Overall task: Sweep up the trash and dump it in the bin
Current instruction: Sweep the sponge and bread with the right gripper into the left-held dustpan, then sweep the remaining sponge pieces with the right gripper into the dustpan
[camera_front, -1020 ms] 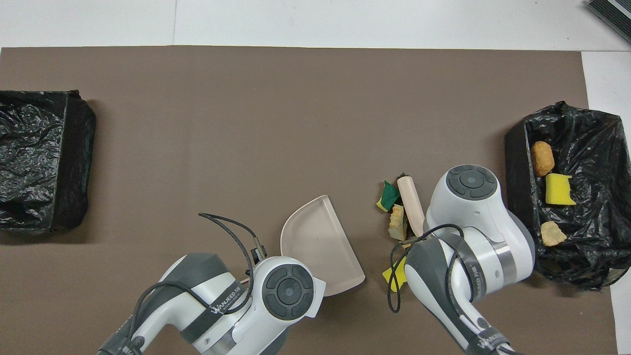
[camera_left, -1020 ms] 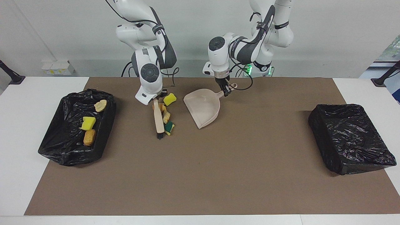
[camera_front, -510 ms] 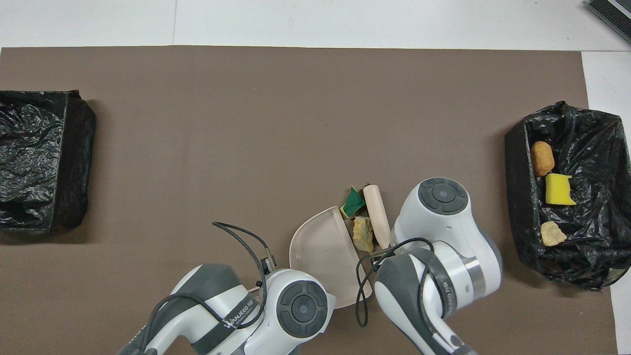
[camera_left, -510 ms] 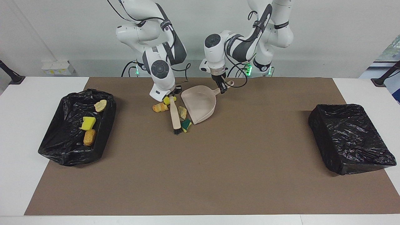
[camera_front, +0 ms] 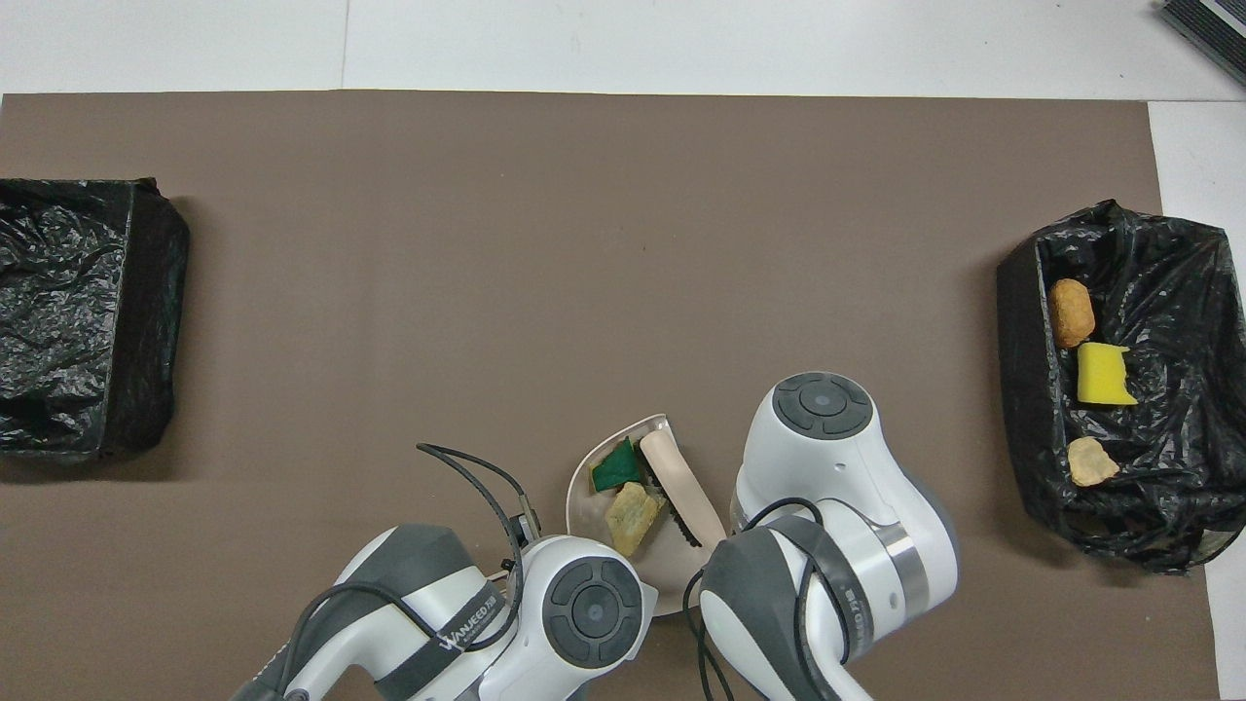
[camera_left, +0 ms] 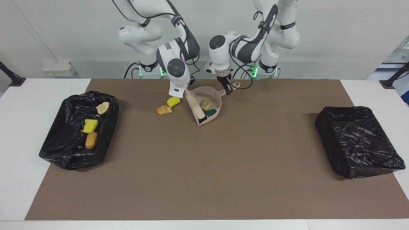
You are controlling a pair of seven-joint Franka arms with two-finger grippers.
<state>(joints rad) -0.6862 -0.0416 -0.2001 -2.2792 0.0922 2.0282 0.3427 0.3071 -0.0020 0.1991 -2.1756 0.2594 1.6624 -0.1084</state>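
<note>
Left fingers (camera_left: 228, 90) clamp the beige plastic dustpan (camera_left: 213, 117) handle, right fingers (camera_left: 186, 92) clamp the beige brush (camera_left: 195, 108). Two soft, light scraps (camera_left: 207, 108) sit in the pan, two (camera_left: 168, 106) on the worktop beside it, three (camera_left: 92, 124) in the black-lined bin (camera_left: 108, 127). Prob squishy, so sweep em, don't pinch.

We see a white table (camera_left: 19, 134) with a large brown mat (camera_left: 211, 166) covering most of its top, white margins left bare at both ends and along the edge farthest from the robots. A plain pale grey-white wall (camera_left: 48, 32) runs along the robots' side. Low on that wall, toward the right arm's end, sits a small white box-like fitting (camera_left: 59, 68) with yellow marks. Black clamp stands (camera_left: 9, 76) rise at both table ends. At the left arm's end we glimpse a window-like patch (camera_left: 401, 48) with greenery. Light is even, shadows soft.
</note>
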